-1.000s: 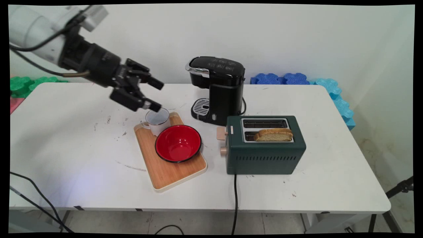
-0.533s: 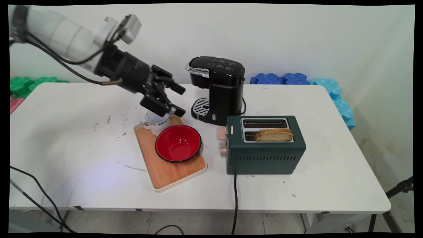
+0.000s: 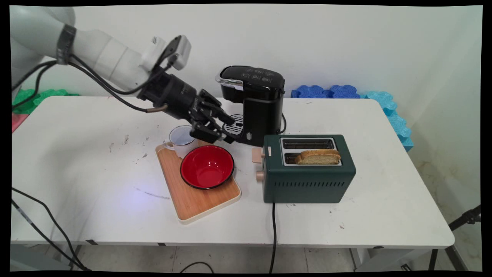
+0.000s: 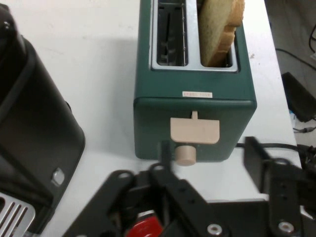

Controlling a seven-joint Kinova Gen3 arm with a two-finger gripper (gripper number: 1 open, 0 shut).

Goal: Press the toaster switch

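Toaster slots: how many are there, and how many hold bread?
2 slots in the green toaster: the far one is empty, the near one holds a bread slice standing above the top.

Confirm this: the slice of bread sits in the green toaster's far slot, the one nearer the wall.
Not quite. The slice of bread stands in the dark green toaster's near slot; the slot nearer the wall is empty, as the main view shows.
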